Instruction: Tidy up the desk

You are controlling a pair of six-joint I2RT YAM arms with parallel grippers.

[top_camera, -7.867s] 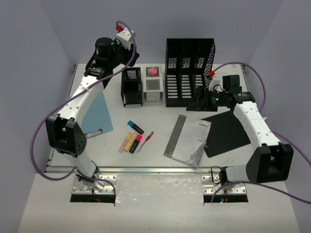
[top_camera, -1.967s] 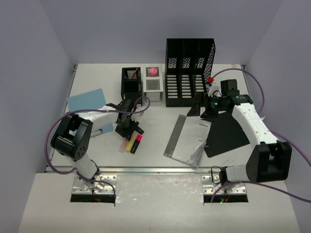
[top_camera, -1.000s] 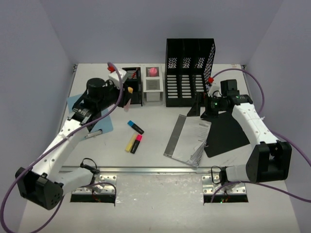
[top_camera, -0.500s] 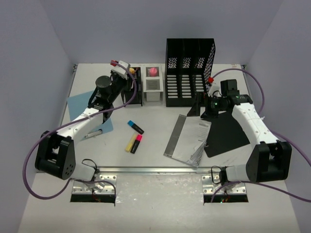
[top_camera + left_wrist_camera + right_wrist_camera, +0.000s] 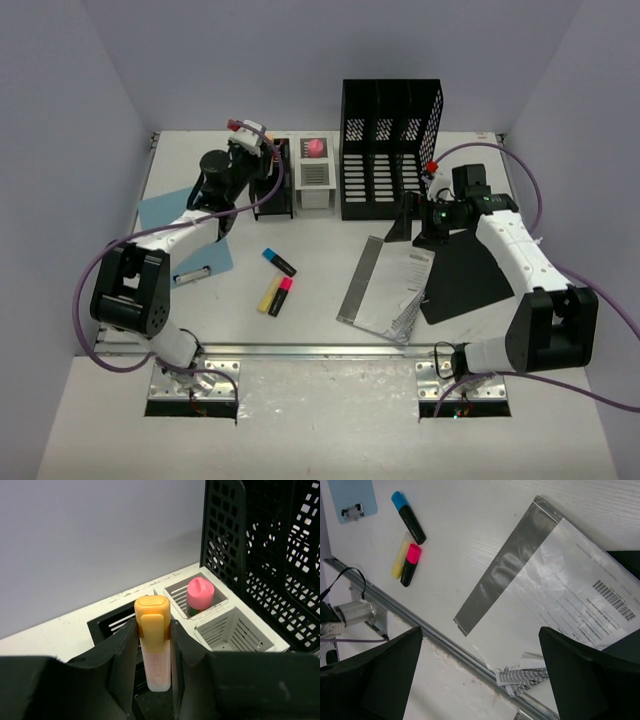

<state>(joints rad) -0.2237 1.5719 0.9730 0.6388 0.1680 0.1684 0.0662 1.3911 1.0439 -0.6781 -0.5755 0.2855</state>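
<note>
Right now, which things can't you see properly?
- Bottom of the orange highlighter, top view: the left gripper covers it.
- Inside the black pen holder, top view: the left gripper blocks it.
- Print on the mailer bag, top view: too small.

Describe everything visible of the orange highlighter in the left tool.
The orange highlighter looks plastic: an orange cap with a clip over a paler, translucent peach barrel. It stands upright, cap up, pinched at the barrel between the black fingers of the left tool, above the black pen holder. Its lower end is visible.
</note>
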